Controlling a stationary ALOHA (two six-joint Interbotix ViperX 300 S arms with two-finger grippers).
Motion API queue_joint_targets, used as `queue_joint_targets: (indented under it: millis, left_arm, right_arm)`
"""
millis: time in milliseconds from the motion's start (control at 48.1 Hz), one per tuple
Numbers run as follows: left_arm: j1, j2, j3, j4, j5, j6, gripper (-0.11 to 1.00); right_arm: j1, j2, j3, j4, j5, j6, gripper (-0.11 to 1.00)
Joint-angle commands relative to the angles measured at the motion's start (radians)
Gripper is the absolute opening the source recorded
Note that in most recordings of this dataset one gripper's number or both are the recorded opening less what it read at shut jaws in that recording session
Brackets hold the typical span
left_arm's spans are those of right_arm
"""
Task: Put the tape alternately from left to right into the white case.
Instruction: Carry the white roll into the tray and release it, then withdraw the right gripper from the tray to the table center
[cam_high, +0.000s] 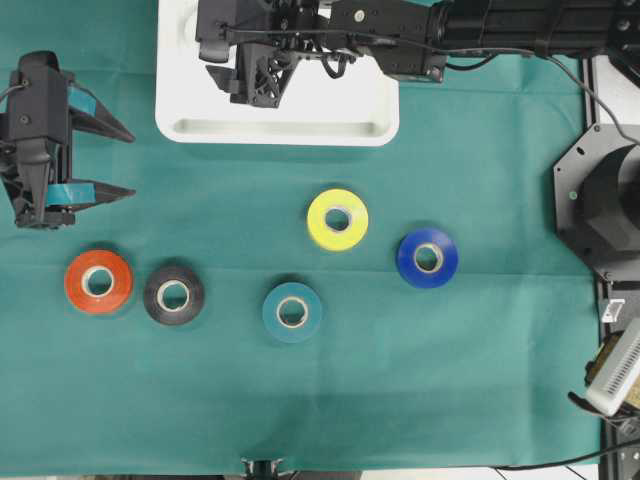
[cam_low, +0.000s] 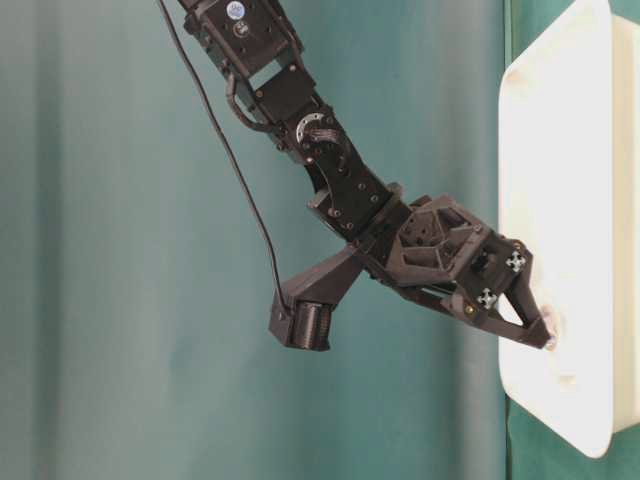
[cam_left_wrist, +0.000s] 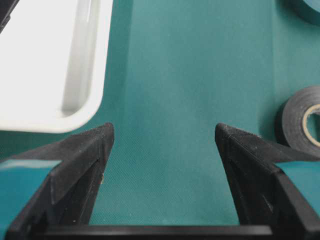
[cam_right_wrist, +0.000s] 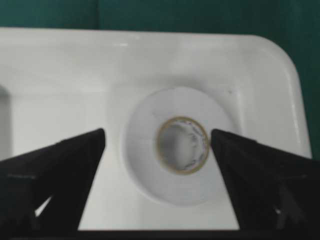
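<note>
Hovering over the white case (cam_right_wrist: 60, 90), my right gripper (cam_right_wrist: 158, 142) has its jaws spread, bracketing the white tape (cam_right_wrist: 175, 145) lying flat inside. Lifting crooked could clip it and drag it. My left gripper (cam_left_wrist: 162, 150) waits spread; the orange-red roll (cam_high: 98, 282) sits at six o'clock.

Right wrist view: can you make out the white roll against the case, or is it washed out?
Right wrist view: soft and low-contrast, the white roll nearly merges with the white case; only its core ring stands out. Overhead view: sharp and evenly lit, but the right claw hides the roll.
</note>
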Motion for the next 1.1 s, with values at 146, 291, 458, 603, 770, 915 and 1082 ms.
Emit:
queue_joint_targets:
  millis: [146,291,458,603,770,915,1082]
  left_arm:
    - [-0.002,-0.011,-0.009,0.0,-0.005,0.002,0.83]
    - [-0.002,-0.011,-0.009,0.0,-0.005,0.002,0.83]
    - [-0.002,-0.011,-0.008,0.0,-0.005,0.003,0.83]
    - [-0.002,-0.011,-0.009,0.0,-0.006,0.003,0.83]
    - [-0.002,-0.009,-0.011,0.0,-0.005,0.003,0.83]
    - [-0.002,-0.011,-0.014,0.0,-0.005,0.002,0.83]
    - [-0.002,-0.011,-0.015,0.0,-0.006,0.0,0.83]
  right_arm:
    - [0.0,-0.026,-0.017,-0.003,0.0,0.002,0.74]
    - [0.018,-0.064,0.005,-0.003,0.032,0.002,0.74]
    - [0.078,-0.15,0.081,-0.003,0.043,0.002,0.74]
    - [0.138,-0.216,0.155,-0.003,0.018,0.002,0.74]
    - [0.199,-0.273,0.229,-0.003,-0.025,0.003,0.74]
    - [0.242,-0.305,0.268,-0.002,-0.051,0.005,0.74]
    - [0.293,-0.33,0.304,0.003,-0.066,0.006,0.74]
